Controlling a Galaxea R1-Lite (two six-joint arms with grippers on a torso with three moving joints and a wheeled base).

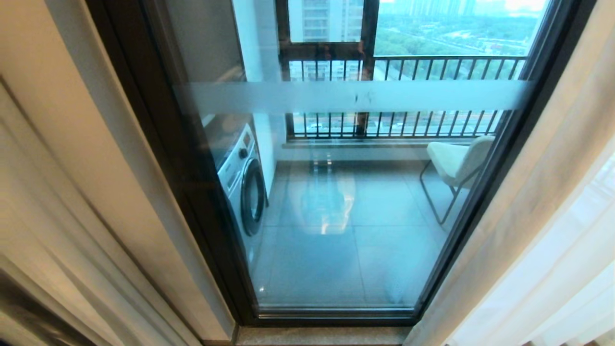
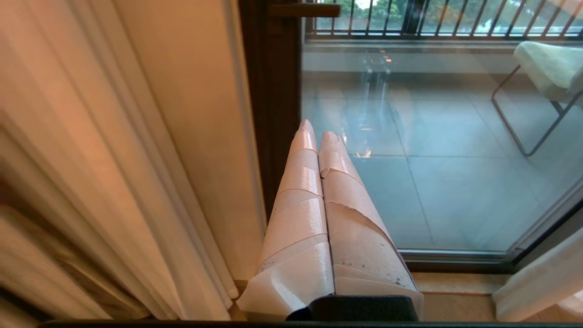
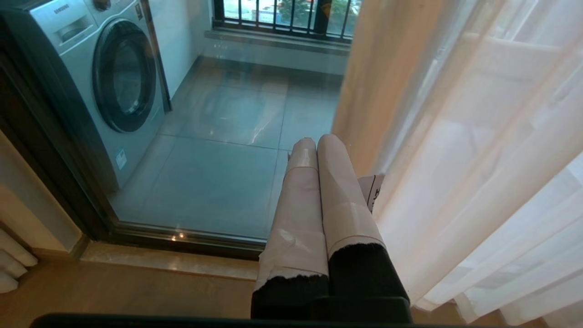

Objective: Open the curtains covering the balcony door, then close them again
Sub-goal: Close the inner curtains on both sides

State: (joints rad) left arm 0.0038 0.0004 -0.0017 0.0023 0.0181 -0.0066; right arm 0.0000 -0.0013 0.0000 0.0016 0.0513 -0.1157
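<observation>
The balcony door (image 1: 346,202) stands uncovered; one sheer curtain (image 1: 562,269) hangs bunched at the right, a beige drape (image 1: 72,202) at each side. Both end effectors, left (image 2: 317,134) and right (image 3: 317,142), are pressed together, holding nothing. Closing likely means hooking the sheer's leading edge and drawing sideways, low and steady. One washing machine (image 1: 242,185), one chair (image 1: 456,163) outside.

The left hand (image 2: 316,134) has two long tapering fingers wrapped in overlapping strips of glossy pale pinkish tape, scuffed and speckled, above a black base. The right hand (image 3: 317,143) is likewise taped, with torn tape edges baring black.
</observation>
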